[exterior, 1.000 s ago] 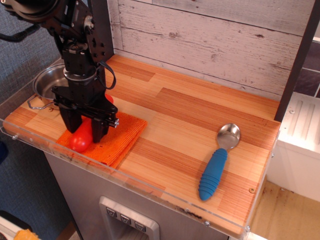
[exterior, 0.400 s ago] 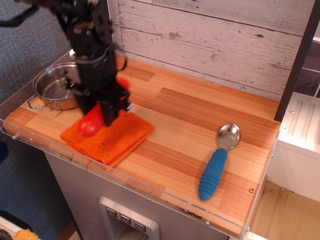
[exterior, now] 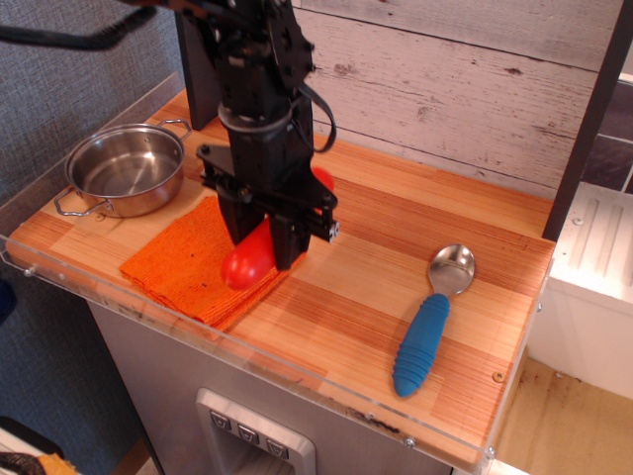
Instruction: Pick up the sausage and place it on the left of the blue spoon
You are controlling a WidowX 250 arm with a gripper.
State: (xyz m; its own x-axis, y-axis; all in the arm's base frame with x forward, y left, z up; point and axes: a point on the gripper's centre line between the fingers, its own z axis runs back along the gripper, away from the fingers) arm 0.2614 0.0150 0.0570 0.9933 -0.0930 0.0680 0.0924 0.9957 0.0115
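The gripper [exterior: 263,245] holds the sausage [exterior: 248,262] between its two black fingers [exterior: 285,237], which are closed on the sausage's middle. The sausage is tilted, its lower rounded end toward the camera and its upper end [exterior: 322,179] showing behind the fingers. It hangs over the right edge of the cloth [exterior: 188,265]; whether it touches the cloth cannot be determined.

The spoon [exterior: 432,319] lies flat on the tabletop [exterior: 396,218], well apart to the right of the sausage. Its silver bowl points toward the back wall and its ribbed blue handle points toward the front edge.

The pot [exterior: 125,170] stands upright at the rear left corner of the tabletop, just behind the cloth. Its interior is bare steel with no contents visible. One wire handle projects over the front left, the other at the rear right.
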